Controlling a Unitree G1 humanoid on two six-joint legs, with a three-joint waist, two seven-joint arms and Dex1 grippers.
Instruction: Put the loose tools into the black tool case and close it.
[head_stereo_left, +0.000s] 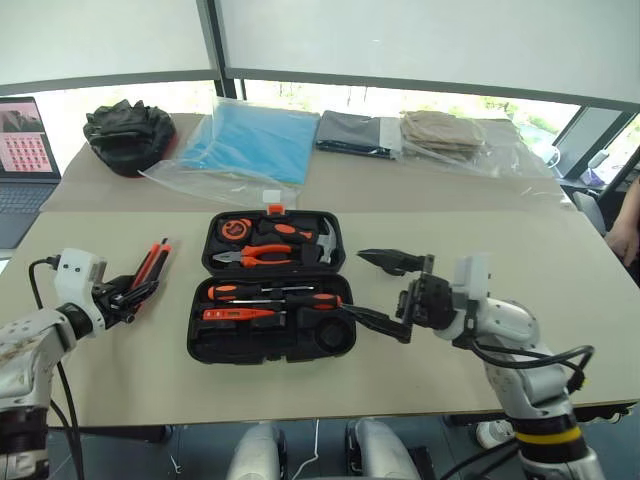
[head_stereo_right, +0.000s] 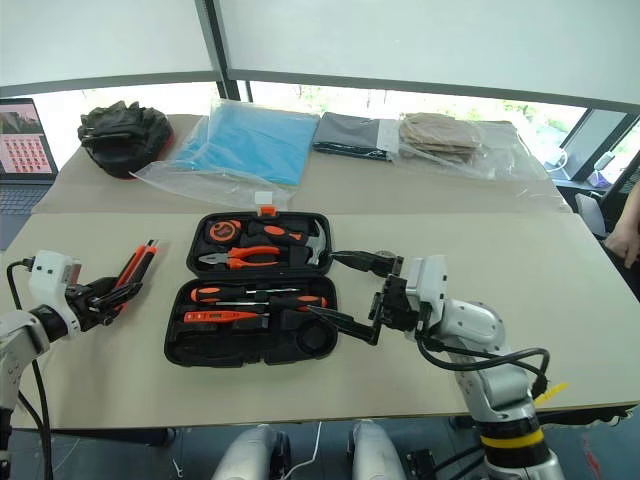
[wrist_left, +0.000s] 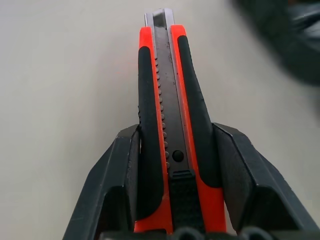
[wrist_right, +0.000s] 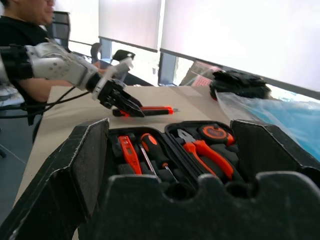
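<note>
Jaws of the left gripper (wrist_left: 172, 200) pinch the black-and-orange utility knife (head_stereo_left: 150, 268) beside the open black plastic tool case (head_stereo_left: 272, 345), the right gripper (head_stereo_left: 385, 292) gapes wide, and the screwdrivers (head_stereo_left: 262, 292) already sit inside.

The knife (wrist_left: 170, 130) is orange and black with little bumps down its middle. The tool case (head_stereo_left: 270, 290) is black. The tabletop (head_stereo_left: 480, 350) is pale tan.

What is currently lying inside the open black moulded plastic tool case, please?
The black moulded tool case holds two screwdrivers, a slim orange tool, pliers, a hammer and a tape measure. Whatever lies beneath them is hidden.
</note>
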